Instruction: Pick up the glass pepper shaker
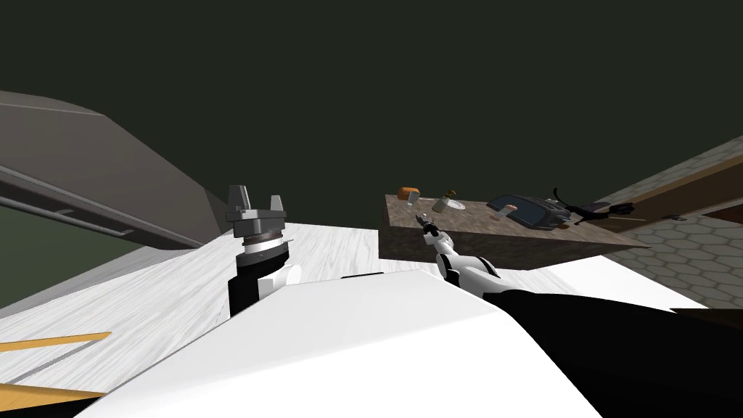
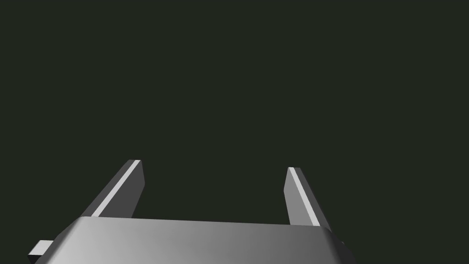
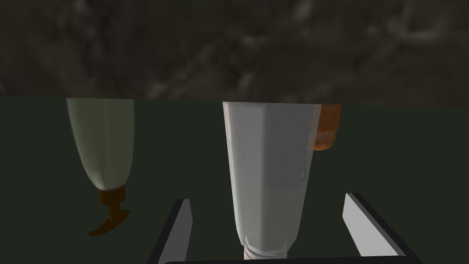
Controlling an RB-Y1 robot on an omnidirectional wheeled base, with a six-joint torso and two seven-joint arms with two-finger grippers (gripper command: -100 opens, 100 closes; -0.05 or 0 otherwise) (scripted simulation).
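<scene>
Pepper shaker (image 3: 268, 174) stands on the dark counter (image 1: 471, 236), lined up between the spread fingers of the right gripper (image 3: 268, 201), with no contact evident. Glass body (judged rigid, slick, breakable): take it mid-body with a moderate squeeze. Left gripper (image 2: 213, 165) has its fingers apart and holds nothing.

On the desk (image 1: 508, 247) the shaker (image 3: 268, 174) stands between the right pincer's (image 3: 268, 197) fingers (image 3: 181, 229), apart from both, a rounded lump (image 3: 327, 128) just behind it at 11 o'clock, a pump bottle (image 3: 101, 146) at its 3 o'clock, a toaster (image 1: 528, 210) farther that way.
</scene>
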